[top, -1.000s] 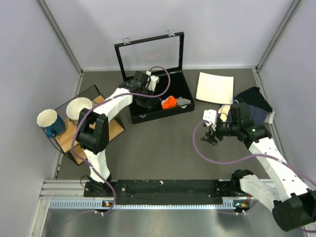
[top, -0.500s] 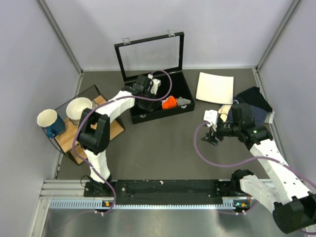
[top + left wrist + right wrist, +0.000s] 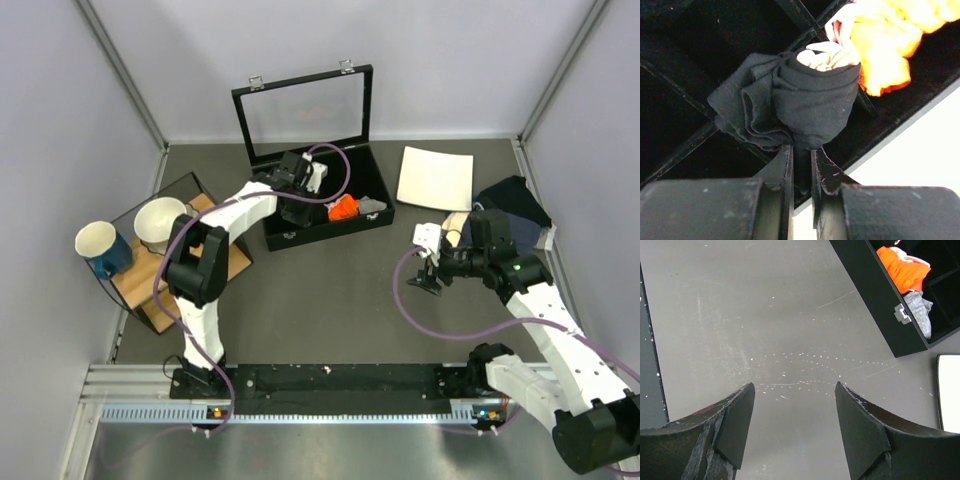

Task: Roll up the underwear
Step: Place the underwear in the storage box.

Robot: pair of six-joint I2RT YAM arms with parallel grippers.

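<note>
Pinching: left gripper (image 3: 801,167), jaws nearly together on a fold of the underwear (image 3: 812,100).
Underwear: black, bunched into a roll, centre of left wrist view, inside the case (image 3: 330,229), just beside the orange roll (image 3: 890,45) at upper right.
Right gripper (image 3: 794,392): jaws wide apart, gripping nothing, over the table (image 3: 740,315).

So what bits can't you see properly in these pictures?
The underwear: clear in the left wrist view, but from the top the left gripper covers it inside the black case.
The navy garment: top view, the right arm hides part.
The white plate: right wrist view, cut off by the right edge.
The orange cloth roll: left wrist view, cut off by the top edge, glaring bright.
</note>
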